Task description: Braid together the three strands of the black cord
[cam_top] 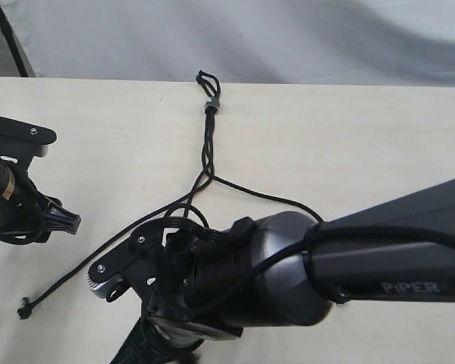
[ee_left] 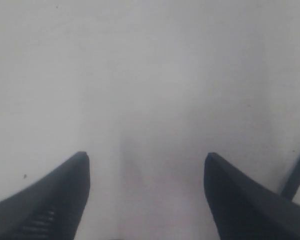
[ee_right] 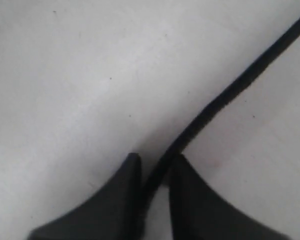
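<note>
The thin, matte black cord [cam_top: 208,129] is lying on the pale wooden tabletop [cam_top: 349,136], its small loop [cam_top: 205,79] and grey band [cam_top: 210,104] pointing toward the far edge. Below the band its three thin twisted strands [cam_top: 206,163] are running close together and seem to be crossing a few times, which I am reading as a short opening stretch of braid. Further down they are fanning apart, so most of the length is looking unbraided. One is trailing to a knotted tip [cam_top: 23,309] on the left arm's side. One is sweeping right and disappearing beneath the dark right arm [cam_top: 394,258]. One is curling toward the right gripper [ee_right: 152,172], whose jaws are pinching almost together on a strand. The left gripper [ee_left: 147,165] is hanging spread wide over bare table, holding nothing. In the exterior view the arm is hiding the right gripper's fingertips, so which strand it is holding is hard to tell, and a dark line [ee_left: 296,175] at the left wrist view's edge is too blurred to name
</note>
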Robot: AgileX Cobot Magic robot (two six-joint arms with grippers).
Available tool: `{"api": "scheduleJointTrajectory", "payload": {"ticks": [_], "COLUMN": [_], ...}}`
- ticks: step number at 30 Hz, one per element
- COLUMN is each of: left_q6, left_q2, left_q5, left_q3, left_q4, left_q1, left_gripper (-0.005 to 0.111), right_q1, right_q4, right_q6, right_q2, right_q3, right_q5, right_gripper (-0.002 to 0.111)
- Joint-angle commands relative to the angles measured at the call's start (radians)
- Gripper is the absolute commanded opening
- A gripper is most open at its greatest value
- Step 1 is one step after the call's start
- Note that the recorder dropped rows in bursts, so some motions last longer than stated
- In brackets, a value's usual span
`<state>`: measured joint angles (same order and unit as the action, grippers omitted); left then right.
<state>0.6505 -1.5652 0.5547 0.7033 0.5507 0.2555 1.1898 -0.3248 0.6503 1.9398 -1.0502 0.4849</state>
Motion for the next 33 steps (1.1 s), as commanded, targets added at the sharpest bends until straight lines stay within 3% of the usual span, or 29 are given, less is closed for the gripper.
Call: {"api": "scheduleJointTrajectory", "payload": {"ticks": [1, 5, 9, 13, 18, 21, 28, 33], "left_q6": [0.002, 0.000, 0.000, 0.000, 0.000, 0.000, -0.004, -0.004], "left_q2": [0.006, 0.006, 0.006, 0.006, 0.006, 0.006, 0.006, 0.006], "left_q5": [-0.002, -0.002, -0.002, -0.002, -0.002, -0.002, -0.002, -0.002], "left_q3": [-0.004, -0.004, -0.004, -0.004, -0.004, -0.004, -0.004, -0.004], "left_q4": [-0.004, -0.006, -0.006, -0.010, -0.012, -0.012, -0.012, -0.012], "left_q1": [-0.004, -0.004, -0.004, -0.004, -0.004, -0.004, -0.004, -0.004], "left_gripper": [0.063, 0.063, 0.063, 0.062, 0.062, 0.062, 0.062, 0.062], "right_q1": [-0.001, -0.001, -0.012, -0.175, -0.514, -0.639, -0.670, -0.631], "right_q4": [-0.062, -0.336, -0.545, -0.629, -0.619, -0.533, -0.430, -0.125], "right_q6": [-0.064, -0.049, -0.041, -0.044, -0.054, -0.056, -0.121, -0.325], "right_q2": [-0.047, -0.123, -0.133, -0.129, -0.116, -0.069, 0.078, 0.075], "right_q3": [0.000, 0.000, 0.000, 0.000, 0.004, 0.004, 0.004, 0.004], "right_q5": [0.176, 0.403, 0.478, 0.405, 0.099, 0.019, -0.005, 0.060], "right_gripper": [0.000, 0.000, 0.000, 0.000, 0.000, 0.000, 0.000, 0.000]}}
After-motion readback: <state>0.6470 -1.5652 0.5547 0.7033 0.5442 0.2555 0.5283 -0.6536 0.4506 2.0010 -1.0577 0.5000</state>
